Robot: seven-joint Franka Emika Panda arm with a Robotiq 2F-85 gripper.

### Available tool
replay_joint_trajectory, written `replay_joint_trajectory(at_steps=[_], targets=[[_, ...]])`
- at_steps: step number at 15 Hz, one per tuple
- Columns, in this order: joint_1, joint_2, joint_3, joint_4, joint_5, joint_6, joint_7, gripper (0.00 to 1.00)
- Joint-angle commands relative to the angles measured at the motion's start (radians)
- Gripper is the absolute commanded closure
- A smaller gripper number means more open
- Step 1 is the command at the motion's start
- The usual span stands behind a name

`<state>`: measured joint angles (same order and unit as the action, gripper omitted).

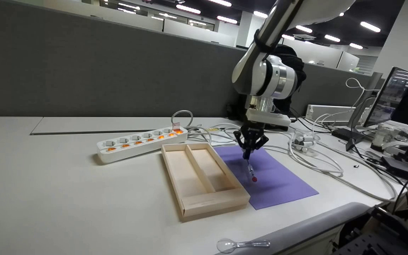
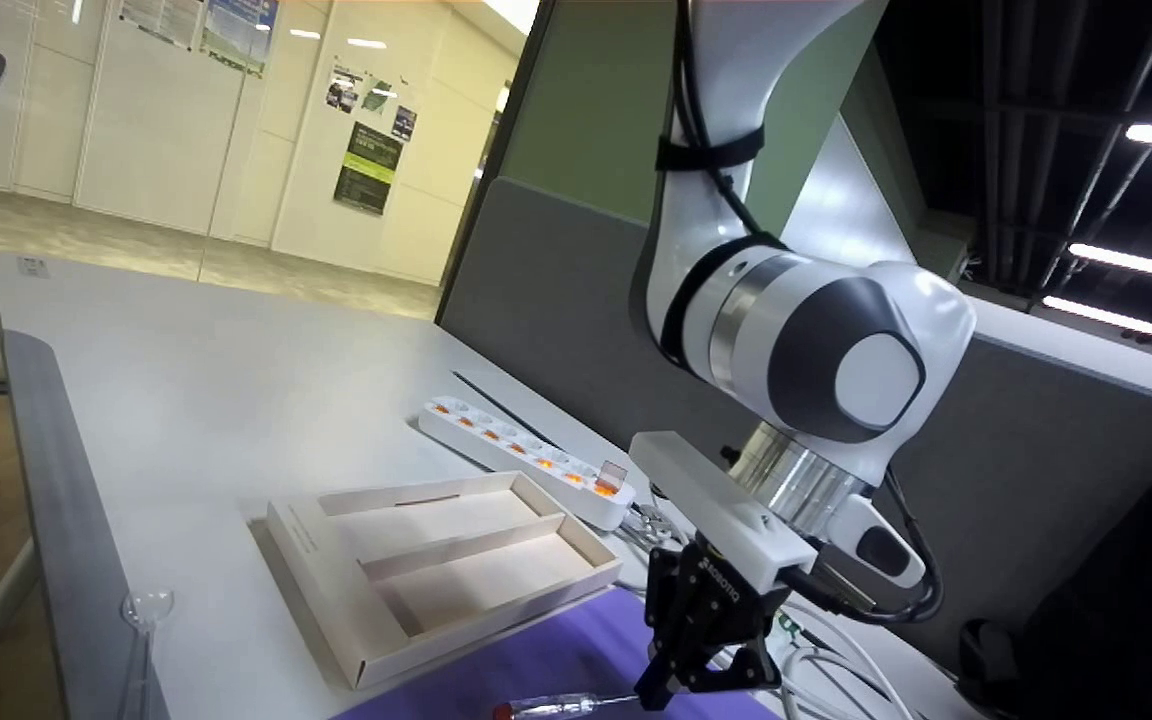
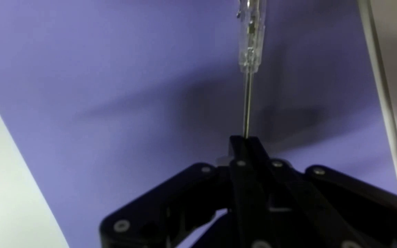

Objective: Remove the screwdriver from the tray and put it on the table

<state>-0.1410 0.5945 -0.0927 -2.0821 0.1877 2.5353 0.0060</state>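
Observation:
The screwdriver has a clear handle with a red end and a thin metal shaft. It also shows in an exterior view and in the wrist view. My gripper is shut on the shaft, with the handle pointing away from the fingertips. The tip is hidden between the fingers. The screwdriver is over the purple mat, beside the tray; I cannot tell whether the handle touches the mat. The pale wooden tray has two compartments with nothing visible inside, also in an exterior view. The off-white table lies beneath.
The purple mat lies against the tray's side. A white power strip stands behind the tray. A clear spoon lies at the table's front edge. White cables run beyond the mat, near a monitor. A grey partition stands behind.

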Motion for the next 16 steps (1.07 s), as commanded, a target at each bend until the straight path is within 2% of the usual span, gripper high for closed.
replay_joint_trajectory(at_steps=[1,6,7,9,16], targets=[[-0.018,0.024,0.016,0.024,0.02,0.0,0.028,0.99],[-0.022,0.03,0.018,0.025,0.037,-0.001,0.03,0.99],[-0.021,0.03,0.017,0.026,0.039,-0.002,0.032,0.69],[-0.022,0.025,0.017,0.026,0.041,-0.005,0.033,0.62],[-0.014,-0.029,0.029,0.029,0.051,0.005,0.033,0.14]])
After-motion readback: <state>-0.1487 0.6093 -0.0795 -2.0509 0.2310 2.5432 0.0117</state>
